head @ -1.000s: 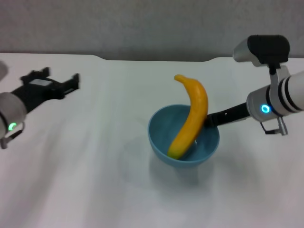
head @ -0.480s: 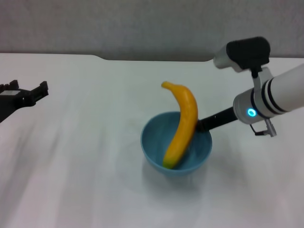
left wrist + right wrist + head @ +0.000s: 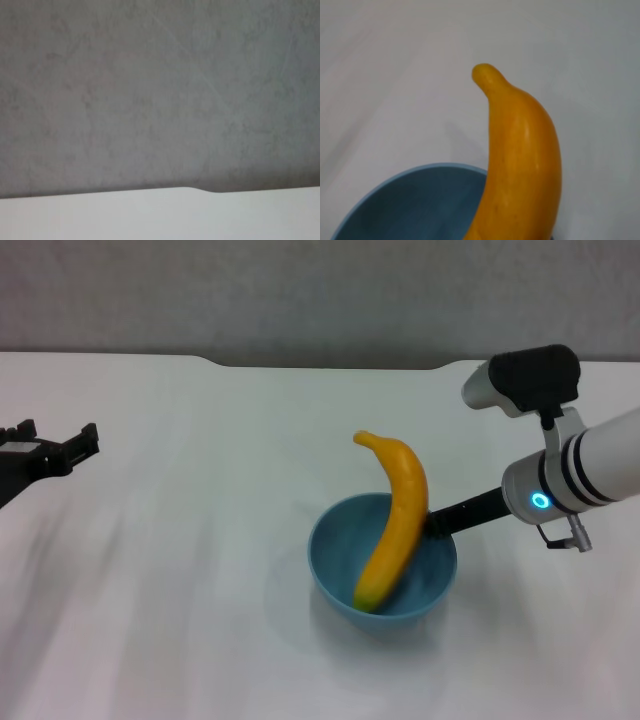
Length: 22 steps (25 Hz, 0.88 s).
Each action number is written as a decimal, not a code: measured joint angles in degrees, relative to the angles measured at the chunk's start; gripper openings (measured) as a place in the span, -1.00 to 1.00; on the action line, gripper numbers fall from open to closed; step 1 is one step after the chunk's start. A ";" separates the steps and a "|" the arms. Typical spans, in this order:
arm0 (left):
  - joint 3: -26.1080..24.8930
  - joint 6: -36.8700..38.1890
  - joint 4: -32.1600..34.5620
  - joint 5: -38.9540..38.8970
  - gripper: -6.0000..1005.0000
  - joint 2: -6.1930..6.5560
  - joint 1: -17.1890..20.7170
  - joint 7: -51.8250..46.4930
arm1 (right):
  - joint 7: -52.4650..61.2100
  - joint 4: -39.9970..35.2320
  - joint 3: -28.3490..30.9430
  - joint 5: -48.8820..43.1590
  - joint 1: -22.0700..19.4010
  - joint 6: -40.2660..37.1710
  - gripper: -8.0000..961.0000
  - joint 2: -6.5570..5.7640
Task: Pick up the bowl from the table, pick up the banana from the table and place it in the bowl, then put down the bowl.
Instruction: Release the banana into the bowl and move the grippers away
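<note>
The light-blue bowl [image 3: 338,562] is held at its right rim by my right gripper [image 3: 437,521], low over the white table [image 3: 170,600]; I cannot tell if it touches the top. The yellow-orange banana [image 3: 400,508] stands in the bowl, leaning on the rim by the gripper, its tip pointing up. In the right wrist view the banana [image 3: 522,160] rises from the bowl [image 3: 415,200]. My left gripper [image 3: 55,440] is open and empty at the far left, well away from the bowl.
The table's far edge with its shallow notch [image 3: 330,366] runs below a grey wall; it also shows in the left wrist view [image 3: 200,190]. Bare white tabletop lies around the bowl on all sides.
The left gripper has drawn back to the far left edge. The right gripper has carried the bowl with the banana a little nearer and lower.
</note>
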 joint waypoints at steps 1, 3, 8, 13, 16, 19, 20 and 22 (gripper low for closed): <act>-0.01 0.07 0.06 0.01 0.75 0.00 0.00 0.06 | 0.00 0.00 0.00 0.00 -0.24 -0.10 -0.77 0.01; -0.08 0.30 0.12 0.01 0.75 0.00 0.02 0.13 | 0.00 -0.01 0.00 0.00 -0.46 -0.21 -0.77 0.01; -1.43 0.01 0.14 -0.39 0.75 0.02 0.13 0.17 | 0.00 0.00 0.00 -0.01 -0.97 -1.05 -0.77 0.01; -1.38 -0.04 0.14 -0.71 0.75 0.02 0.14 1.79 | -0.02 0.08 -0.19 0.39 -1.68 -1.80 -0.76 0.01; -1.37 -0.07 0.14 -0.77 0.75 0.02 0.28 1.83 | -0.05 0.09 -1.00 1.42 -2.38 -2.45 -0.76 0.01; -1.40 -0.10 0.14 -0.81 0.75 0.02 0.53 1.81 | -1.03 -0.13 -1.74 2.15 -2.62 -2.55 -0.73 0.01; -1.41 -0.10 0.14 -0.84 0.75 0.03 0.67 1.82 | -2.44 -0.34 -2.34 2.71 -2.63 -2.06 -0.71 0.01; -1.42 -0.09 0.14 -0.85 0.75 0.04 0.79 1.82 | -3.08 -0.45 -2.67 3.13 -2.67 -1.83 -0.69 0.01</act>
